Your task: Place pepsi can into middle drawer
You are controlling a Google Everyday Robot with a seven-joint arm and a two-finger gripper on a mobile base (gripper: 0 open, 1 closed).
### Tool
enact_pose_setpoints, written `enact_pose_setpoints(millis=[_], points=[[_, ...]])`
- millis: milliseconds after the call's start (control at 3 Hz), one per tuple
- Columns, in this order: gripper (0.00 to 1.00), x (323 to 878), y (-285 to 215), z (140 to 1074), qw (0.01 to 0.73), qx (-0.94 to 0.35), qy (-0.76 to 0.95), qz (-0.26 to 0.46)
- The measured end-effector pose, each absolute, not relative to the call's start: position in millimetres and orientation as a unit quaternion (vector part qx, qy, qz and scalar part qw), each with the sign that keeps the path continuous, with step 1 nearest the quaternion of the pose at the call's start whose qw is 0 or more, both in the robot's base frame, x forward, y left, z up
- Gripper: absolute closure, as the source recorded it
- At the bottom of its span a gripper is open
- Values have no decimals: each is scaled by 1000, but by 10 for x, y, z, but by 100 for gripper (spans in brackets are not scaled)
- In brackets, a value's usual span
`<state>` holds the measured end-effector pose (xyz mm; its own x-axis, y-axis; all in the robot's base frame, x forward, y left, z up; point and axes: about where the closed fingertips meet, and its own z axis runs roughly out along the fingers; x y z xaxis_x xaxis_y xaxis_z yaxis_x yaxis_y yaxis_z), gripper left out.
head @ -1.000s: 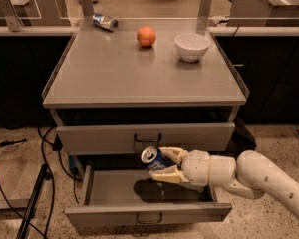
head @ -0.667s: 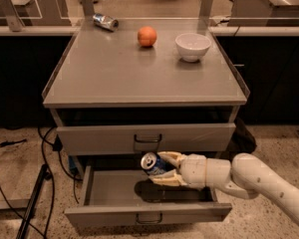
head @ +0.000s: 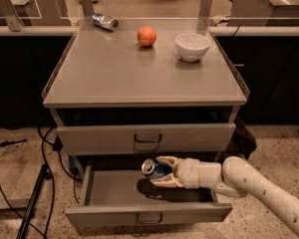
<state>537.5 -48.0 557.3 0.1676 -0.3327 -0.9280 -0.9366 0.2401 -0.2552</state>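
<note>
1. The pepsi can (head: 151, 168) is gripped between the two pale fingers (head: 168, 160) of the gripper (head: 158, 171), one finger above it and one below. The can is tilted, with its silver top turned to the left and toward the near side.
2. The gripper, closed on the can, hangs over the right half of the open middle drawer (head: 189, 213), just below the front above it. The can is clear of the drawer floor, where a dark shadow (head: 157, 189) lies beneath it.
3. The arm (head: 254, 180), pale and rounded, reaches in from the lower right of the scene and crosses the drawer's right side.
4. The middle drawer is pulled out toward the near side. Its grey interior is visible, and its dark loop handle (head: 149, 218) sits at the centre of the front panel.
5. The upper drawer front (head: 199, 136) is closed and carries a matching handle.
6. The cabinet top (head: 134, 73) bears three things along its far edge: a silvery can (head: 105, 21) lying on its side at the far left corner, an orange (head: 146, 36) near the middle, and a white bowl (head: 192, 46) to the right of the orange. All three stand apart from one another.
7. Dark cables (head: 42, 153) trail over the speckled floor (head: 20, 148) to the left of the cabinet.
</note>
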Motion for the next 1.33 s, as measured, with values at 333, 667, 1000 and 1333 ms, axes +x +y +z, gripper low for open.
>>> enact_pose_setpoints(millis=[333,667,1000,1333], points=[[100,5508,-472,5235,530,-547,585,280],[100,5569,-424,4899,528,-531,594,295],[100,5597,-301,4628,526,-516,597,317],[100,5635,-54,4494,527,-516,580,345]])
